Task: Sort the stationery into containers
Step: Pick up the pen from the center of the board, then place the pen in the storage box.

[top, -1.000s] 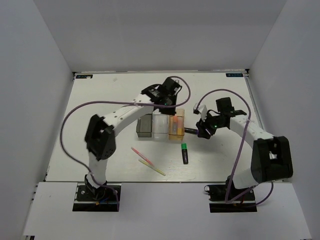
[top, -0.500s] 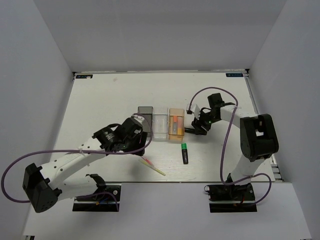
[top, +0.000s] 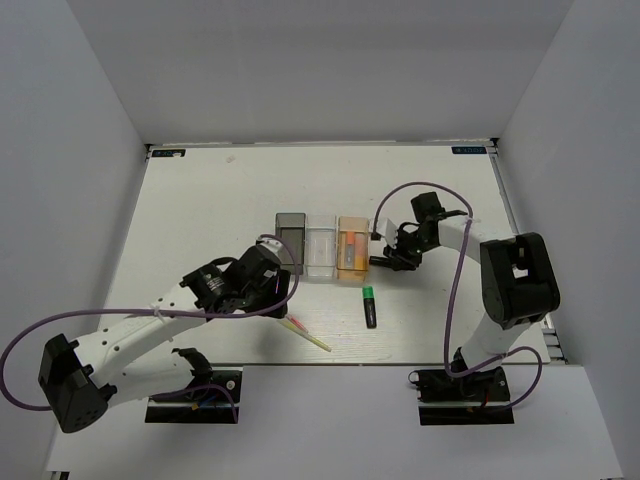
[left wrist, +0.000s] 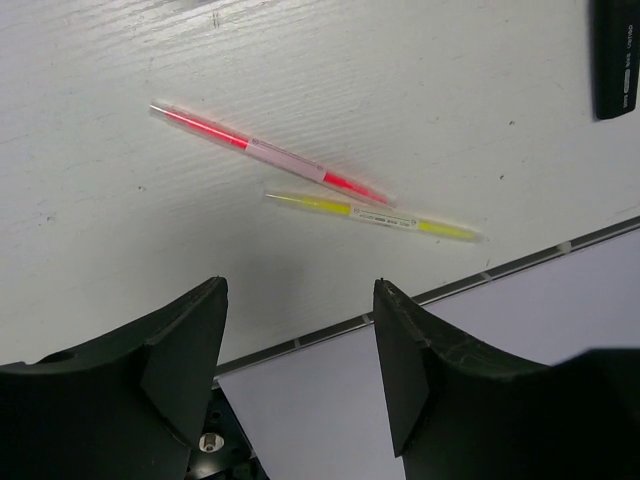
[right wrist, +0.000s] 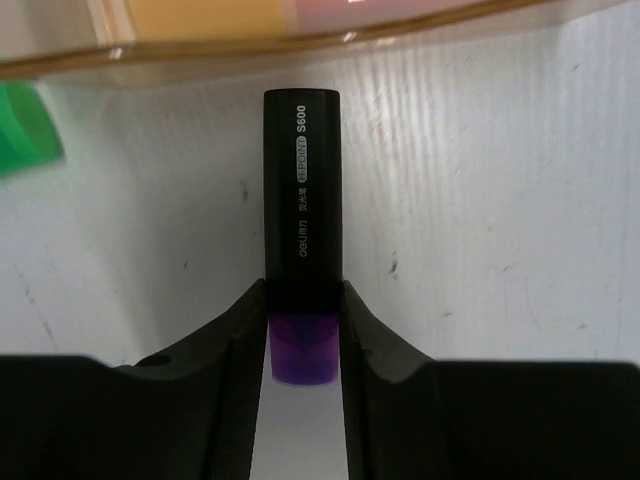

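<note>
1. The left hand [left wrist: 300, 300] hangs low over the white desk [left wrist: 120, 200], near its front edge. Its two dark fingers [left wrist: 190, 340] are spread apart with nothing between them.
2. Just beyond those fingers, in the left wrist view, lie a thin pink pen [left wrist: 270, 155] and a thin yellow pen [left wrist: 375, 215]. Both are flat on the desk, close together and roughly parallel, not touching the hand.
3. The right hand [right wrist: 305, 310] pinches a black stubby highlighter with a purple cap [right wrist: 302, 180]. Its fingers [right wrist: 250, 330] press against both sides at the purple-cap end, and the body points away from the hand.
4. That highlighter sits just outside the translucent orange plastic bin [right wrist: 300, 25], its far end close to the bin's wall.
5. From above, three small rectangular bins stand joined in a row mid-desk: a smoky dark grey plastic bin [top: 290, 222] on the left, a clear plastic bin [top: 321, 262] in the middle, and the orange one on the right.
6. A pale stubby object [top: 349, 243] lies inside the orange bin; it is too small to tell more.
7. A black highlighter with a green cap [top: 369, 306] lies on the desk, just in front of the orange bin, between the two arms and free of both hands.
</note>
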### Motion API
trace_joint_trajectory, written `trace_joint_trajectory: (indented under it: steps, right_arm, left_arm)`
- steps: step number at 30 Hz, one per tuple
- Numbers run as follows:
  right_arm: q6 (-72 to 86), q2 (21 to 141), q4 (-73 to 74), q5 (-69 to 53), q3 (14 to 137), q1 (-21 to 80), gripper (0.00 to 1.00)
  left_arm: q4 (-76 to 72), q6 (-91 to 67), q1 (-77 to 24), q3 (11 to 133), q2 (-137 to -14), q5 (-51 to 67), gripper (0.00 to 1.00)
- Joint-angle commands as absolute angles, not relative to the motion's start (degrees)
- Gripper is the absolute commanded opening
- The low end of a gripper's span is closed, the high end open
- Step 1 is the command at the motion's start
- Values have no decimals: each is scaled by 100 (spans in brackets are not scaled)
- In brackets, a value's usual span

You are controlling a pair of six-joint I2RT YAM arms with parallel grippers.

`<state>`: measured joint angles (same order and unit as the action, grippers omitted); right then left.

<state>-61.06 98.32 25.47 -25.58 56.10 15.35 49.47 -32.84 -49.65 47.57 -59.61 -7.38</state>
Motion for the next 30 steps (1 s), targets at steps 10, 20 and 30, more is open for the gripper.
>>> trace_joint_trajectory:
  steps: [10, 20, 30]
  right_arm:
    - [-5144, 8597, 4551, -2045, 6414, 1257, 0]
    - [-2217, 9200, 4667, -3954, 8032, 2213, 0]
    - [1712, 10545, 2681, -3131, 8964, 3058, 0]
  left_arm:
    - [4878, -3313, -4992, 4746, -5748, -922, 71]
    - [5045, -3454, -4983, 4781, -5564, -1098, 71]
    - [5142, -3718, -5010, 4658, -5335, -1195, 71]
